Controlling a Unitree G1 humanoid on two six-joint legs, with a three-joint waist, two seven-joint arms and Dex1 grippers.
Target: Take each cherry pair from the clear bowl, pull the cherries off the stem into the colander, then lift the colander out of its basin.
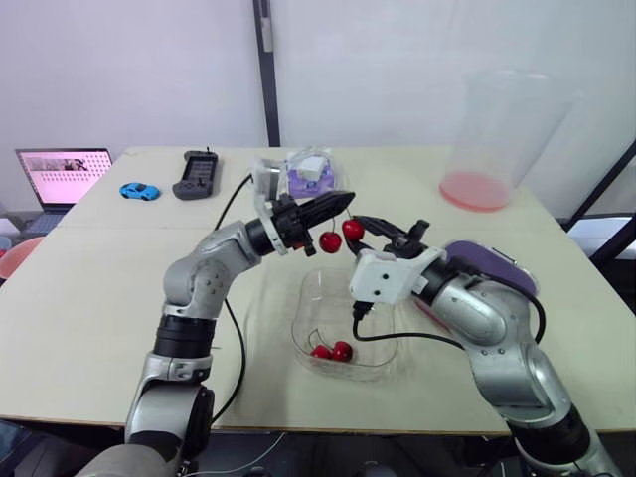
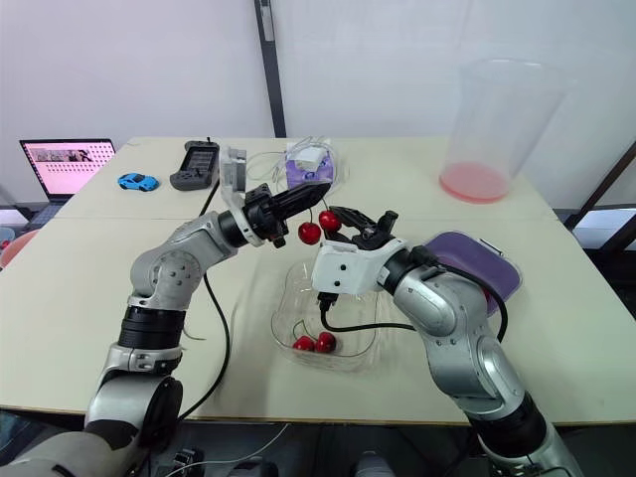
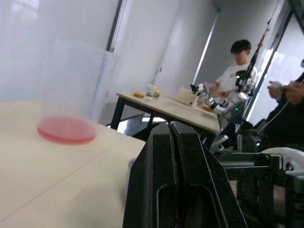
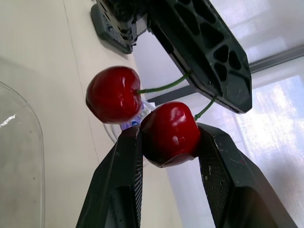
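A cherry pair hangs above the clear bowl (image 1: pixel 308 298). My left gripper (image 1: pixel 344 203) is shut on its green stem. One cherry (image 1: pixel 330 241) dangles free. The other cherry (image 1: pixel 353 230) sits between the fingers of my right gripper (image 4: pixel 169 137), which is shut on it. More cherries (image 1: pixel 332 351) lie in the bottom of the bowl. A purple colander (image 2: pixel 479 260) in its pale basin stands to the right of the bowl, partly hidden behind my right arm.
A tall clear plastic tub (image 1: pixel 494 139) with a pink bottom stands at the back right. A clear container with a purple item (image 1: pixel 310 173) sits behind the grippers. A game controller (image 1: pixel 196 175), a blue toy car (image 1: pixel 139 191) and a laptop (image 1: pixel 62 175) lie at the back left.
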